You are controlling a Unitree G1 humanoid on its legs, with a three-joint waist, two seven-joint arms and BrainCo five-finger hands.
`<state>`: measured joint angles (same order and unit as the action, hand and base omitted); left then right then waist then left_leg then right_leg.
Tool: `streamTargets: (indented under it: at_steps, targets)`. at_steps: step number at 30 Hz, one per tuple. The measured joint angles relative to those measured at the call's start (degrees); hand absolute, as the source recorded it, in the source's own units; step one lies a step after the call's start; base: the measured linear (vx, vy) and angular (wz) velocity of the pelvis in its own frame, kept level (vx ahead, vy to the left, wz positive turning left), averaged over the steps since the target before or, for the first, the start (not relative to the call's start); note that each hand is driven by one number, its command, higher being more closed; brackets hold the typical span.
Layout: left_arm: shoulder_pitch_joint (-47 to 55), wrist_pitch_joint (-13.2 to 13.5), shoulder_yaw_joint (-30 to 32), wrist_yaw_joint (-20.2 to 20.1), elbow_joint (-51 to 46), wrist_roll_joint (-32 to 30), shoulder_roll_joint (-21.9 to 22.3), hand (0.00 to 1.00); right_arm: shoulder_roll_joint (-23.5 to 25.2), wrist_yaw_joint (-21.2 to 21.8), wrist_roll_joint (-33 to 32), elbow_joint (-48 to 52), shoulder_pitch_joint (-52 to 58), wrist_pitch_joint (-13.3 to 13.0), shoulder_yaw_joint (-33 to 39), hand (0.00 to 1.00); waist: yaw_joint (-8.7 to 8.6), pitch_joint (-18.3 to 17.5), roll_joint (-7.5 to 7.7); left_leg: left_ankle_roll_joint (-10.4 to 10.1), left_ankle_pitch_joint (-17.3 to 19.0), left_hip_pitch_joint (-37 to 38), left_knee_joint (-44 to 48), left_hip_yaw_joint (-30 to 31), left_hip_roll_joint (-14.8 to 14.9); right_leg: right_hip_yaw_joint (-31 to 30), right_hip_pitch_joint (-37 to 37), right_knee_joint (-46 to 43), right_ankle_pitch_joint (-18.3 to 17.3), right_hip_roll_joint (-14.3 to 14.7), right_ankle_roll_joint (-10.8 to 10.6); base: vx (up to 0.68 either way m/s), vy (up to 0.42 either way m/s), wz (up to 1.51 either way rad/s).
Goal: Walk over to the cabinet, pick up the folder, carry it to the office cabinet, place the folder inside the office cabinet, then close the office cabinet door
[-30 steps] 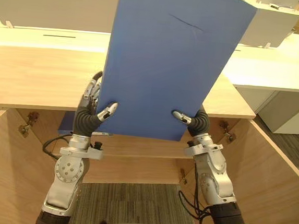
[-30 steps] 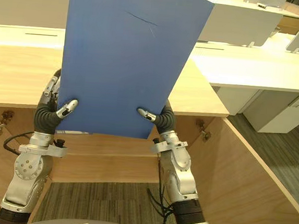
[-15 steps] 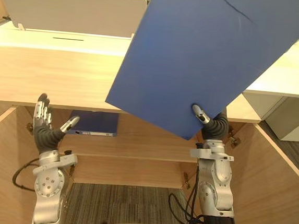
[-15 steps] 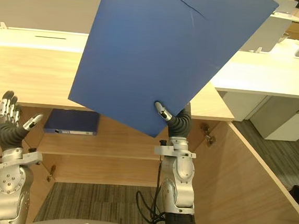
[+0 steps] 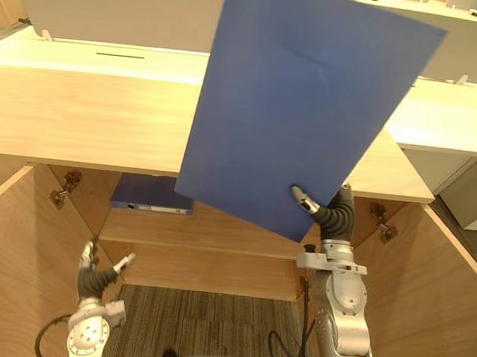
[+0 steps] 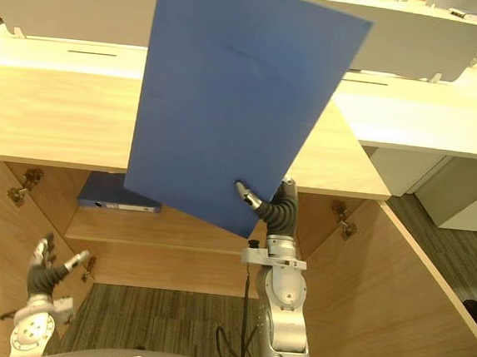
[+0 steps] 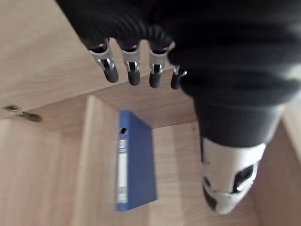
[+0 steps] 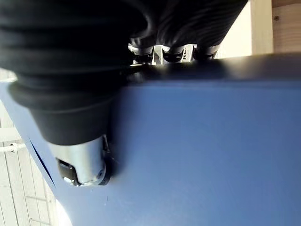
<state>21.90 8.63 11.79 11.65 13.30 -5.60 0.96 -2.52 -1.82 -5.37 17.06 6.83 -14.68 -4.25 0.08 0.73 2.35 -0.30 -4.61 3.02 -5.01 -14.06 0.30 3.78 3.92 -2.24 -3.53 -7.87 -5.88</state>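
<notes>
Folder [image 5: 303,109] pinched at lower corner in my right hand [image 5: 336,217], thumb in front, fingers curled behind; held high and tilted over open office cabinet [image 5: 84,123], likely to clear its top. My left hand [image 5: 94,279] low, fingers relaxed, empty. Binder [image 5: 149,194] lies on shelf [image 5: 217,232].

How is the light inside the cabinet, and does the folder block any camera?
Left eye view: the cabinet inside is shaded under its top, but the binder on the shelf shows plainly; the folder, pinched by the right hand, hides the middle of the top. Left wrist view: binder evenly lit past the open left hand. Right wrist view: folder close up, no glare.
</notes>
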Motion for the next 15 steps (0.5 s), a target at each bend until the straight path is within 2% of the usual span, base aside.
streamTargets:
  at_steps: [5, 12, 15]
  targets:
    - [-2.2, -1.4, -0.7, -0.8, 14.8, -4.1, -3.1, 0.0, -2.8, 0.3, 1.2, -2.2, -0.2, 0.0, -6.4, 1.0, 0.01, 0.1, -0.08, -0.4, 0.3, -0.6, 0.0, -0.3, 0.6, -0.3, -0.9, 0.0, -0.2, 0.3, 0.2, 0.01, -0.006, -0.03]
    - [-4.0, -2.0, -4.4, -0.6, 22.4, -5.5, -6.2, 0.0, -9.0, 1.3, 3.0, -5.8, -2.3, 0.4, -16.1, 1.0, -0.03, 0.6, 0.23, -0.3, 0.3, -0.9, 0.0, -2.1, 0.9, -2.5, -2.2, 0.0, 0.5, 0.6, -0.1, 0.02, 0.002, -0.15]
    - [-7.0, -2.1, -6.3, -0.5, 23.6, -6.1, -8.1, 0.0, -11.9, 1.8, 6.2, -10.4, -9.6, 0.4, -22.2, 1.0, 0.1, 3.1, 0.35, -0.4, 0.3, -2.4, 0.7, -3.6, 1.3, -4.0, -5.7, -2.9, 0.4, 1.2, 0.2, -0.04, -0.001, -0.23]
